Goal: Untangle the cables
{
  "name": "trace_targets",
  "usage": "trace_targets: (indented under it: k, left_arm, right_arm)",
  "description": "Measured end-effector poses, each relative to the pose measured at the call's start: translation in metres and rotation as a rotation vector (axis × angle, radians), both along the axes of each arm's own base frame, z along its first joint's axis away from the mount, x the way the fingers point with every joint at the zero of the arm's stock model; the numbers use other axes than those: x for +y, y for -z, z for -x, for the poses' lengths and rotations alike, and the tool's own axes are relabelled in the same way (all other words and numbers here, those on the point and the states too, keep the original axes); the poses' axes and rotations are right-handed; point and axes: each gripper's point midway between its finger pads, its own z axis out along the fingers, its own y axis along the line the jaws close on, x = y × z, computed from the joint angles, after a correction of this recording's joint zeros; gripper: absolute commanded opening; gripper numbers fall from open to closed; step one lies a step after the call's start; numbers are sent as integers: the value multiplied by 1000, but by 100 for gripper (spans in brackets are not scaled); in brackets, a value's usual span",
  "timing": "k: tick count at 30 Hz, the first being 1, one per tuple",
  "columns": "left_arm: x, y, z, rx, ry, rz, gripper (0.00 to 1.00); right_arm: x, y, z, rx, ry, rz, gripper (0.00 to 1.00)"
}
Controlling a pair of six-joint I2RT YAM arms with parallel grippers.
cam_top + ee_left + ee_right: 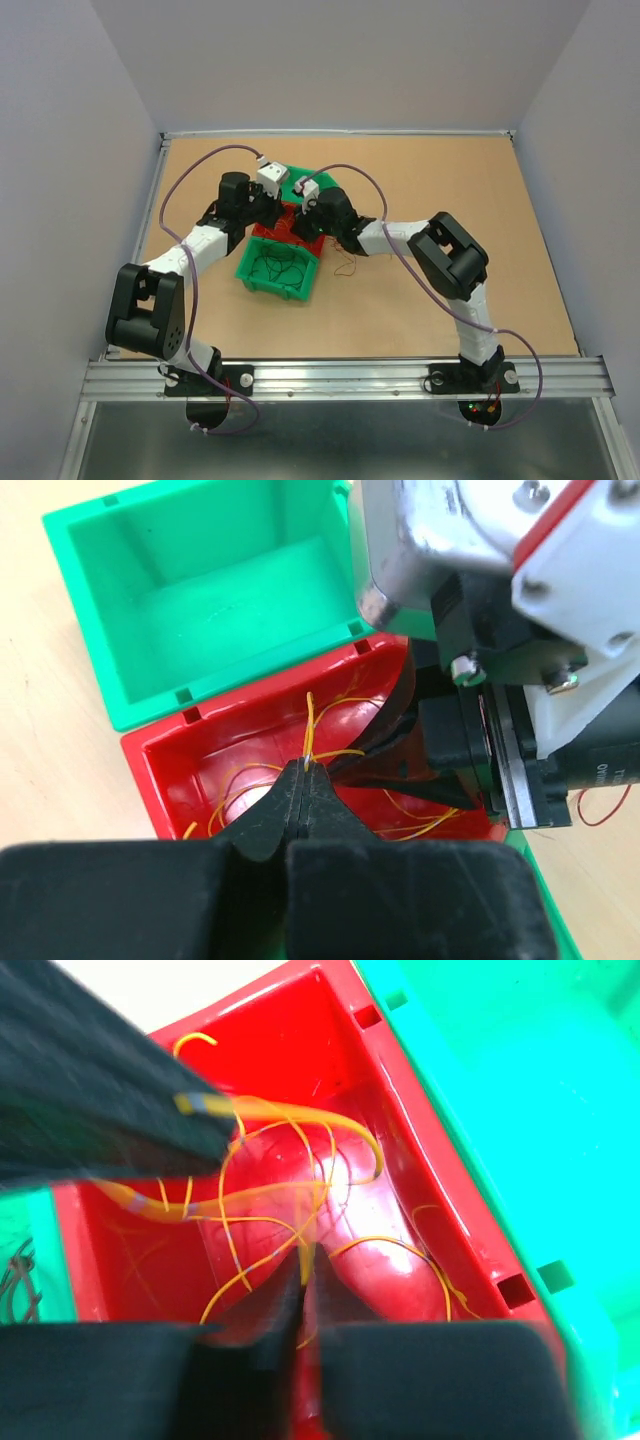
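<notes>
Top external: tan tabletop (450, 190), pale walls (350, 60).

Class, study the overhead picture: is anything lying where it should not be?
Yes. One thin reddish wire lies loose on the table, just right of the near green bin. It looks odd because it sits outside every bin.

Thin yellow cables (310, 725) lie looped and tangled across the red bin (175, 765); one strand stands upright, pinched at the left gripper (305, 770) tips. Dark cables (280, 266) curl in the near green bin (275, 288). A red cable (600, 824) loops on the table (450, 180) beside the bins.
</notes>
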Motion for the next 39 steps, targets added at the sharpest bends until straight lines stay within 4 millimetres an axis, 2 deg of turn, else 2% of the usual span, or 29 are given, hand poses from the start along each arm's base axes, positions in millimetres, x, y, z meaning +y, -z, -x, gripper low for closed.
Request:
trace_targets:
  k: [1,2,5,7,10,12,17,20,23,26,30,31,33,36,39]
  left_arm:
    - [1,-1,-1,-4,-2,0,0]
    - [2,-2,-2,-6,-5,-1,0]
    - [4,-1,-3,-7,-9,-5,0]
    - [5,-1,-3,-7,-8,-7,0]
    - [4,4,-5,0,-1,-13,0]
    - [4,8,-6,9,3,-20,0]
    - [2,15,-4,16,36,-38,0]
    - [-2,17,-1,7,69,-62,0]
    - [-10,22,5,8,111,-95,0]
    - [-23,28,9,22,160,-132,0]
    - [-32,43,8,61,188,-172,16]
    - [-31,46,9,71,187,-181,28]
    - [-27,48,10,81,178,-193,43]
    - [-24,42,9,61,165,-196,58]
    - [-21,27,11,16,151,-186,65]
  right_arm:
    - [0,1,-1,-4,1,-1,31]
    - [0,3,-2,-1,5,-1,39]
    - [-4,7,-4,-16,33,-11,48]
    - [-11,7,-1,-34,55,-20,51]
    - [-27,-3,6,-54,92,-40,57]
    - [-36,-17,11,-74,111,-65,61]
    - [-48,-67,20,-150,133,-161,63]
    - [-53,-86,23,-179,148,-197,65]
    - [-61,-90,25,-189,177,-207,65]
    - [-69,-84,26,-181,209,-195,65]
    - [-84,-74,29,-155,241,-181,65]
    - [-88,-73,31,-142,243,-187,64]
    - [-98,-75,32,-117,258,-208,63]
    - [-119,-82,25,-88,311,-220,65]
    - [-139,-74,21,-43,374,-162,65]
